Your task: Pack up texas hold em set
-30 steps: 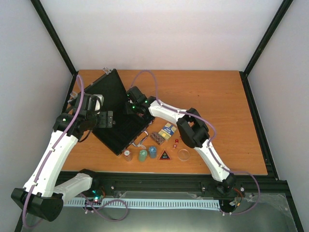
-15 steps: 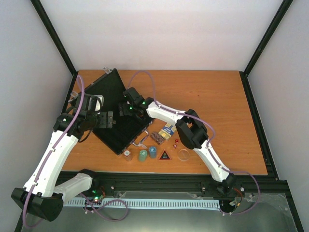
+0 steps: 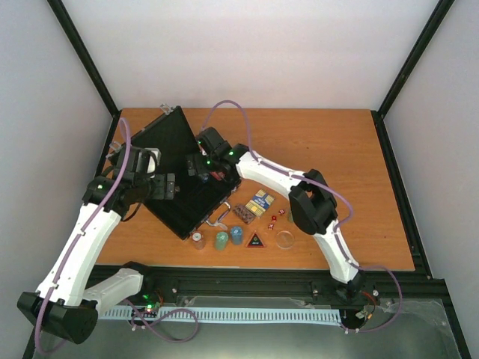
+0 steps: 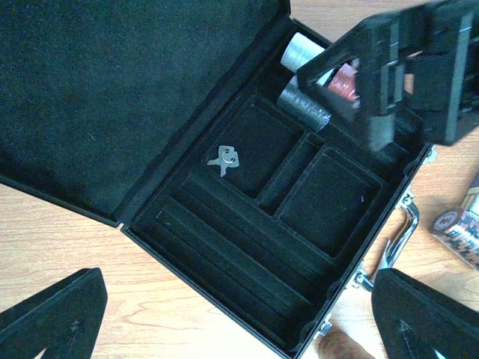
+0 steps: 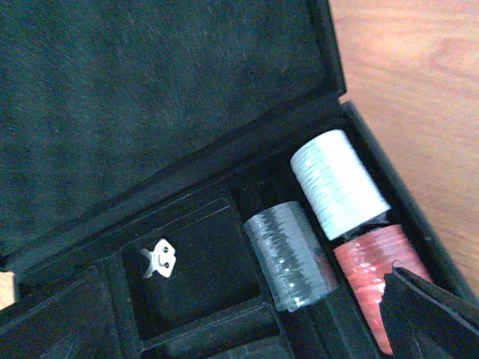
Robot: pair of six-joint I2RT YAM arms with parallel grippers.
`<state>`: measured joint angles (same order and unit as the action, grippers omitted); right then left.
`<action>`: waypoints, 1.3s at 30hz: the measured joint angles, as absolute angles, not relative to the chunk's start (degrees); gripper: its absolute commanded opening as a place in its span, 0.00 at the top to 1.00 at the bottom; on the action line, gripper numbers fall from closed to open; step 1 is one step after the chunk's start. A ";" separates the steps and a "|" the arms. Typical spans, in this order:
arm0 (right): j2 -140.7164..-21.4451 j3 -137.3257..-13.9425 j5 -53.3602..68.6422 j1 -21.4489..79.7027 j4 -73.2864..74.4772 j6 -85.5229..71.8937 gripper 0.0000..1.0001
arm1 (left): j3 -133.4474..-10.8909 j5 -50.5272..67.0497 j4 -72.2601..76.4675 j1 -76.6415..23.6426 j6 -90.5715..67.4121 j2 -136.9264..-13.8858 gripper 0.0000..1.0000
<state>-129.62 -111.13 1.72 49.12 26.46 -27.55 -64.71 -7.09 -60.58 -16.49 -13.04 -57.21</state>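
Texas hold em set: flat black felt-lined case open at 9 o'clock on brown wooden table. My right gripper over its tray, fingers apart, empty. My left gripper over case's 9 o'clock side, fingers wide apart. White chip stack, grey chip stack, red chip stack lie at tray's 1 o'clock. Small silver keys in a pocket.

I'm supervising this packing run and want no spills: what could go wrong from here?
The open right pincer hangs close over the red ridged chip stack; a careless retreat could dislodge it. Also, small silver keys lie in a square compartment; the blue-and-yellow card deck placed there might sit crooked.
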 measured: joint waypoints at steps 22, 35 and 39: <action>-90.50 -69.78 -12.99 35.77 56.25 -27.53 0.11 | -64.88 -6.83 -60.42 -16.49 -13.08 -59.00 0.00; -87.48 -60.29 -8.32 33.32 57.10 -29.17 0.25 | -65.04 -5.76 -60.05 -16.49 -13.30 -60.71 0.00; -88.95 -60.31 -7.20 33.23 55.86 -28.38 0.34 | -65.39 -5.78 -60.01 -16.49 -13.32 -61.19 0.00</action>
